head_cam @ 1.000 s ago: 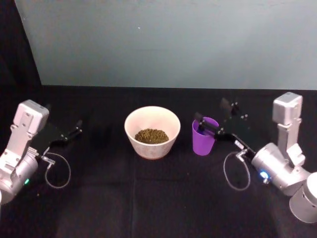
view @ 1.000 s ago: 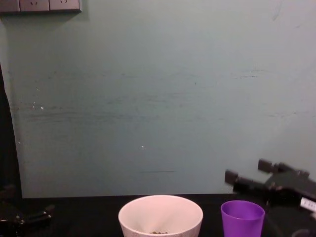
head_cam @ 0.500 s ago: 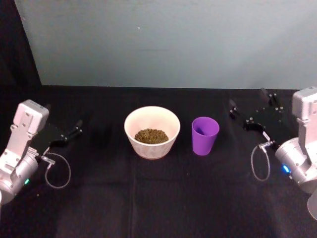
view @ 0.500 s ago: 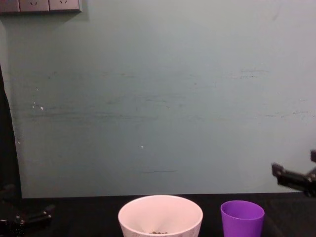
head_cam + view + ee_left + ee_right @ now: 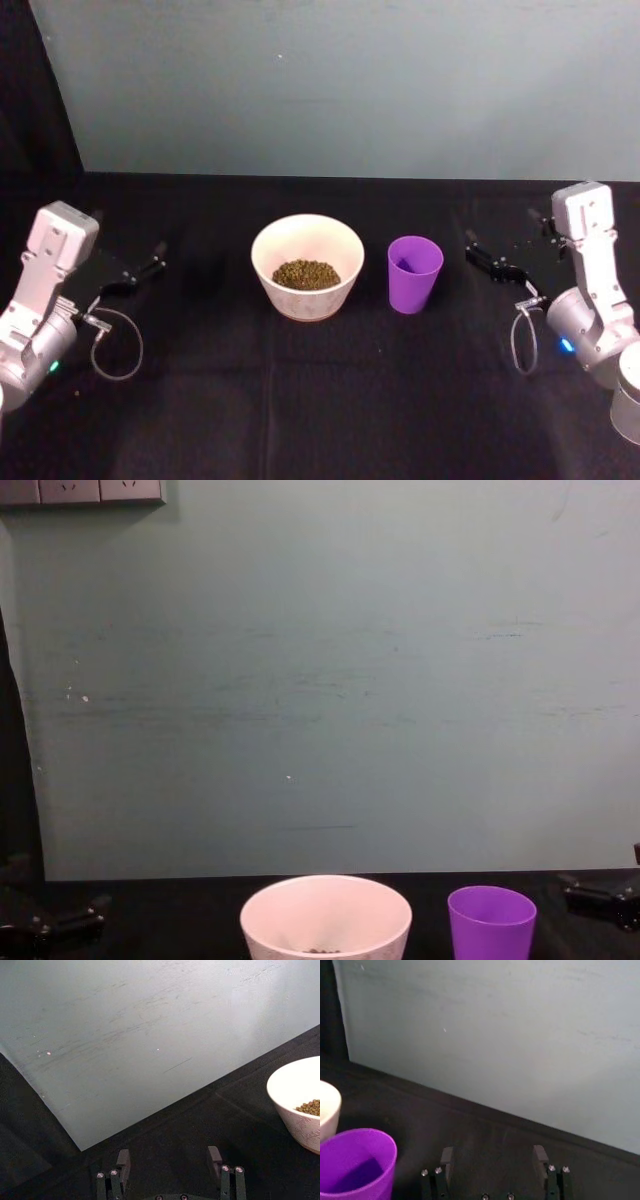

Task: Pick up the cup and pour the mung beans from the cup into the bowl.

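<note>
The purple cup (image 5: 414,272) stands upright on the black table, just right of the off-white bowl (image 5: 307,262). A heap of mung beans (image 5: 306,274) lies in the bowl. What I see of the cup's inside (image 5: 351,1174) is plain purple. My right gripper (image 5: 498,242) hovers open to the right of the cup, a short gap away, nothing between its fingers (image 5: 447,1156). My left gripper (image 5: 150,256) rests open at the far left, well clear of the bowl (image 5: 294,1094). From the chest, bowl (image 5: 325,916) and cup (image 5: 490,920) stand side by side.
A pale teal wall (image 5: 340,80) closes off the back of the table. Black cloth (image 5: 320,400) covers the whole surface, with free room in front of the bowl and cup. A cable loop (image 5: 118,345) hangs by my left wrist, another (image 5: 522,340) by my right.
My right gripper drew back from over the cup to the right, then settled lower. The cup stayed upright in place. The left arm has not moved.
</note>
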